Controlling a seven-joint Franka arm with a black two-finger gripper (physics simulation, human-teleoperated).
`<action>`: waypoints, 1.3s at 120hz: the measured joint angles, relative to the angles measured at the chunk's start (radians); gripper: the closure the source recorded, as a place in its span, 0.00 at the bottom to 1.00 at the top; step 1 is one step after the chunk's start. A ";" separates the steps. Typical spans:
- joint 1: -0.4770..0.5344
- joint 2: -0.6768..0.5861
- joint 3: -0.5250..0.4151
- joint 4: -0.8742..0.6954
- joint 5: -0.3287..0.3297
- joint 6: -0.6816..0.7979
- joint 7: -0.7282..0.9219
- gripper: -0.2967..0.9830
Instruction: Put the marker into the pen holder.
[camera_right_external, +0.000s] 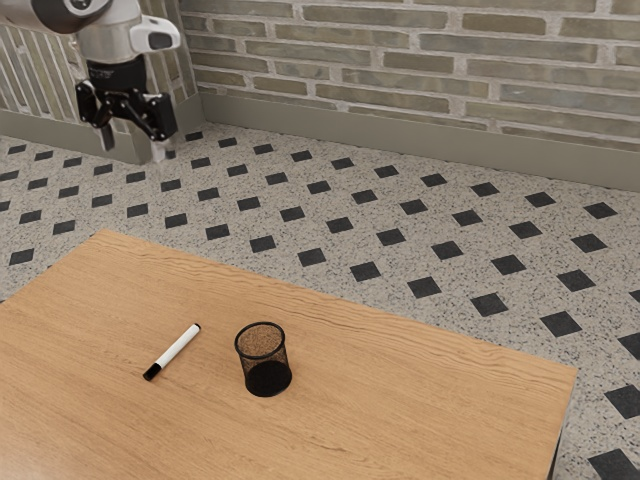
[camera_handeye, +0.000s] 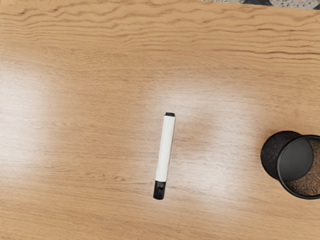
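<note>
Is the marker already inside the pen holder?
No, the marker lies flat on the table, beside the pen holder.

No text, label, brand, number or sign can be read in the exterior view or the wrist view.

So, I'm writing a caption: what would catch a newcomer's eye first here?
Probably the white marker with black ends, lying on the wooden table, and the black mesh pen holder standing near it. Then the open gripper, raised at the exterior view's upper left.
</note>
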 joint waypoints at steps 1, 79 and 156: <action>0.001 0.000 0.000 0.000 0.000 0.002 0.000 0.23; 0.056 0.129 0.008 -0.438 -0.010 0.402 -0.017 0.23; 0.069 0.271 0.009 -0.705 -0.076 0.923 -0.003 0.23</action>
